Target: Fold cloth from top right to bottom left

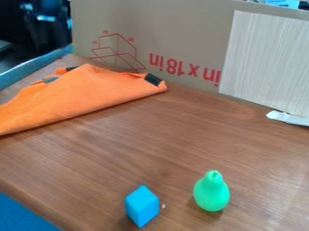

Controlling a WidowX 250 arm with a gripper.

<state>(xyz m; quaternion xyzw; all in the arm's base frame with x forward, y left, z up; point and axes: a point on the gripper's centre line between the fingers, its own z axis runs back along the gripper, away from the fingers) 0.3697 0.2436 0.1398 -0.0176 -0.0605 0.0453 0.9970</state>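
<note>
Tool: opening and hold cannot be told | orange cloth (84, 94): folded over, upper left of tabletop (151, 144), near cardboard (181, 31) | blue block (142, 206), green pear (211, 195): near front edge, apart

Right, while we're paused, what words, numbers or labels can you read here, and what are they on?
"in x 18 in": red, upside down, on the cardboard; it may run on behind the pale panel.
Small red marks by the box drawing, same cardboard: too small to read.
Black tag on the orange cloth: nothing readable.
</note>
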